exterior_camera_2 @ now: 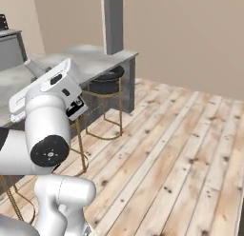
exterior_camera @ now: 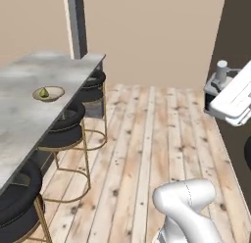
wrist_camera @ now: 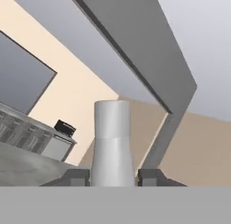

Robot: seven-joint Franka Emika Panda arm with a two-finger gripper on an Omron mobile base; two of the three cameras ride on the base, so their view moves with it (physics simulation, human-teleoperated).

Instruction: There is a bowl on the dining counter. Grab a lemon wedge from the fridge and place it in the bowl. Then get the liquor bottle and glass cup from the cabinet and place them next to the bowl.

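Over the plank floor, upper right, we are carrying the liquor bottle (wrist_camera: 113, 142), jaws pinching its neck; next, setting it beside the bowl (exterior_camera: 48, 93).

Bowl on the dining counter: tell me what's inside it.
The bowl on the dining counter holds the lemon wedge, a small yellow-green piece near its middle. Nothing else shows inside; the floor directly under the wedge is covered.

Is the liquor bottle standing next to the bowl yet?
No, only the bowl with the lemon wedge sits on the dining counter.
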